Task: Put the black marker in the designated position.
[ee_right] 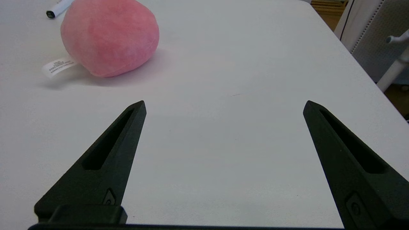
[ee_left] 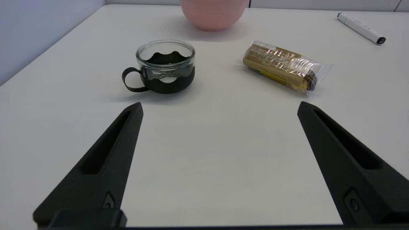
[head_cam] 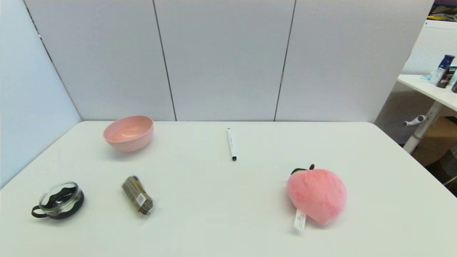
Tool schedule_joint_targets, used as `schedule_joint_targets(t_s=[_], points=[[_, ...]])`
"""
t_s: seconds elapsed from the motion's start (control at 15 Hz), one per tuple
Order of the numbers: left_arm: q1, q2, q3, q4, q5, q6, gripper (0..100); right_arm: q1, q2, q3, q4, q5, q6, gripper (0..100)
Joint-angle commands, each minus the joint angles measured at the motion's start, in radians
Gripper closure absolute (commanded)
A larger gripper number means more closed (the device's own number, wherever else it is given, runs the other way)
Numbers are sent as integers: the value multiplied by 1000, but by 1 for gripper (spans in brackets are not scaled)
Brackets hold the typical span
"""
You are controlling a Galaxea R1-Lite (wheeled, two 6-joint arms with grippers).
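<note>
- While both arms sit parked at my near edge of the table (head_cam: 228, 221), out of the head view, nothing of the task is begun.
- Largest on the table is the plush peach (head_cam: 317, 194), near right, with a white sewn tag whose print I cannot read.
- Next is the pink bowl (head_cam: 129, 132), far left and upright; it may be the target, but no spot is marked that I can see.
- My left gripper (ee_left: 219, 107) has its fingers spread wide and holds nothing; it hangs low over bare table, with the glass cup (ee_left: 165, 65) in its black holder and the snack bar (ee_left: 282, 65) just ahead.
- My right gripper (ee_right: 224, 105) is likewise wide open and empty, the peach ahead of it.
- Wrapped in clear film, the snack bar shows brown and yellow print too small to read.
- Smallest is the marker (head_cam: 231, 144), lying flat at the far centre, well apart from everything, running roughly away from me.
- I judge it light, stiff and smooth, so it will likely roll or slip if nudged; I would close across the middle of the barrel, fingers square to its length.
- Faint dark print on its barrel and cap end stays unreadable.
</note>
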Motion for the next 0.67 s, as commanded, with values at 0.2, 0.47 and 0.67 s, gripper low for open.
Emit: schedule_joint_targets(t_s=[0.2, 0.47, 0.67], points=[[0, 2, 0, -1, 0, -1, 0, 0, 1, 0, 1, -1, 13, 0], [0, 2, 0, 0, 0, 0, 0, 0, 1, 0, 1, -1, 13, 0], [0, 2, 0, -1, 0, 0, 0, 0, 1, 0, 1, -2, 13, 0]])
